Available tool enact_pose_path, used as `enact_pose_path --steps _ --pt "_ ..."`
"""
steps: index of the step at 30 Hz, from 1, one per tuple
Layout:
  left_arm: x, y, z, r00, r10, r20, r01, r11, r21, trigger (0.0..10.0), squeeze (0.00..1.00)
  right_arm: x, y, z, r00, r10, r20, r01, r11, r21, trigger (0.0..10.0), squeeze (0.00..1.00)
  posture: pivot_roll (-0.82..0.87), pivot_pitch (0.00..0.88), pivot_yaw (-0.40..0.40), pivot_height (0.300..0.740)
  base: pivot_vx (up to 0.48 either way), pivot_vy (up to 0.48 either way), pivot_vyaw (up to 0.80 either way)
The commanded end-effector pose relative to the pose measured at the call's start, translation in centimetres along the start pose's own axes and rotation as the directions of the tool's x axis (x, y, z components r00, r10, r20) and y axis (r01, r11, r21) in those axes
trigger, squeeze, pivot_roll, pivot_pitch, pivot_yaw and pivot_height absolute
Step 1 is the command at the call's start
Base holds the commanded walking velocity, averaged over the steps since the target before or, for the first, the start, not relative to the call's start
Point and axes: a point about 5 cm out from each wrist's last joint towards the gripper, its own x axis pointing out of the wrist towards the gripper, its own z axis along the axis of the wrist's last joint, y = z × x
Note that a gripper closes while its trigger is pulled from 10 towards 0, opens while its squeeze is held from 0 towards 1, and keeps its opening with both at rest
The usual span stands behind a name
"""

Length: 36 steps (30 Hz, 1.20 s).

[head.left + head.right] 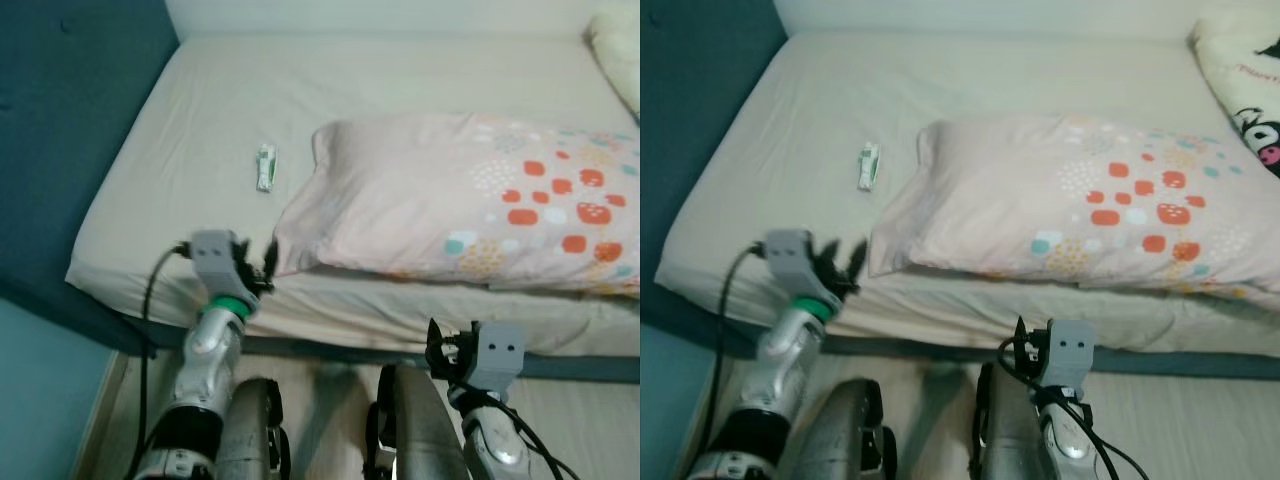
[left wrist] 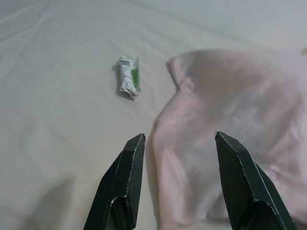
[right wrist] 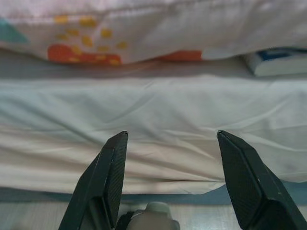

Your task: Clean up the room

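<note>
Here, crumpled white-green wrapper [image 1: 265,167] lies on bed [image 1: 200,110]; left tool [image 2: 180,179] wide.

bed [image 1: 200,120] – pillow [image 1: 470,195], wrapper [image 1: 265,167]

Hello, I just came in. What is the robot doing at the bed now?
The robot stands at the edge of a bed it is tidying. Its left gripper is raised over the mattress edge with jaws open, right at the near corner of a pink patterned pillow, but holding nothing. A small green and white wrapper lies on the sheet beyond it, beside the pillow. The right gripper hangs lower in front of the mattress side, also open and empty.
</note>
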Motion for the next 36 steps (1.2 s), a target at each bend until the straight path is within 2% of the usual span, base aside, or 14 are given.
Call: enact_pose_path --steps 1,2,3,4,5,8,12,14,17,18,23,29,33,36 --pt "-0.3 0.0 -0.8 0.999 -0.007 -0.033 0.005 0.998 -0.059 10.0 0.00 -0.6 -0.2 -0.4 1.000 -0.005 -0.013 0.006 1.000 0.011 10.0 0.00 -0.04 0.181 0.093 0.612 0.000 0.000 0.00" --pt "-0.3 0.0 -0.8 0.999 -0.007 -0.033 0.005 0.998 -0.059 10.0 0.00 -0.6 -0.2 -0.4 1.000 -0.005 -0.013 0.006 1.000 0.011 10.0 0.00 -0.04 0.181 0.093 0.612 0.000 0.000 0.00" --pt "0.3 -0.2 -0.7 0.999 -0.020 -0.047 0.014 0.992 -0.127 10.0 0.00 -0.7 -0.3 -0.5 1.000 -0.013 -0.017 0.013 1.000 0.013 10.0 0.00 -0.04 0.184 0.097 0.612 0.000 0.000 0.00" --pt "0.3 -0.2 -0.7 0.999 -0.020 -0.047 0.014 0.992 -0.127 10.0 0.00 -0.7 -0.3 -0.5 1.000 -0.013 -0.017 0.013 1.000 0.013 10.0 0.00 -0.04 0.184 0.097 0.612 0.000 0.000 0.00" --pt "1.6 -1.0 -1.3 0.991 -0.067 -0.112 0.039 0.972 -0.230 10.0 1.00 -0.6 -0.2 -0.1 1.000 -0.030 0.006 0.030 0.999 0.025 10.0 0.00 -0.05 0.186 0.105 0.612 0.000 0.000 0.00" --pt "2.4 -1.9 -1.8 0.981 -0.125 -0.151 0.083 0.962 -0.259 10.0 1.00 -0.4 -0.2 0.5 0.998 -0.045 0.032 0.044 0.998 0.038 10.0 0.00 -0.05 0.188 0.110 0.612 0.000 0.000 0.00" --pt "3.1 -3.1 -1.5 0.972 -0.187 -0.142 0.139 0.946 -0.293 10.0 1.00 -0.1 -0.4 1.3 0.996 -0.063 0.064 0.059 0.996 0.060 10.0 0.00 -0.06 0.188 0.113 0.612 0.000 0.000 0.00" --pt "3.7 -4.0 -1.1 0.963 -0.238 -0.131 0.183 0.925 -0.333 10.0 1.00 0.1 -0.4 2.1 0.993 -0.077 0.094 0.066 0.992 0.109 10.0 0.00 -0.06 0.190 0.118 0.612 0.000 0.000 0.00" --pt "3.9 -4.2 -1.0 0.959 -0.254 -0.127 0.197 0.916 -0.349 10.0 1.00 0.2 -0.4 2.3 0.991 -0.083 0.102 0.069 0.989 0.131 10.0 0.00 -0.06 0.190 0.118 0.612 0.000 0.000 0.00" --pt "4.2 -4.6 -0.9 0.953 -0.275 -0.130 0.210 0.904 -0.373 10.0 1.00 0.3 -0.4 2.6 0.989 -0.092 0.116 0.072 0.984 0.164 10.0 0.00 -0.07 0.191 0.123 0.612 0.000 0.000 0.00" --pt "4.4 -5.2 -1.6 0.936 -0.314 -0.161 0.215 0.869 -0.445 10.0 1.00 0.4 -0.4 3.2 0.983 -0.112 0.142 0.078 0.971 0.227 10.0 0.00 -0.07 0.193 0.126 0.612 0.000 0.000 0.00" --pt "3.8 -6.6 -4.1 0.905 -0.332 -0.265 0.198 0.881 -0.430 10.0 1.00 0.2 -0.7 3.4 0.981 -0.129 0.145 0.089 0.964 0.252 10.0 0.00 -0.08 0.199 0.128 0.612 0.000 0.000 0.00" --pt "3.8 -7.3 -4.8 0.908 -0.303 -0.289 0.152 0.882 -0.446 10.0 1.00 0.1 -0.9 3.6 0.979 -0.138 0.153 0.094 0.959 0.267 10.0 0.00 -0.09 0.202 0.130 0.612 0.000 0.000 0.00" --pt "4.2 -8.0 -4.5 0.916 -0.294 -0.271 0.122 0.850 -0.512 10.0 1.00 0.1 -0.9 3.7 0.978 -0.139 0.157 0.093 0.958 0.270 10.0 0.00 -0.10 0.204 0.136 0.612 0.000 0.000 0.00"
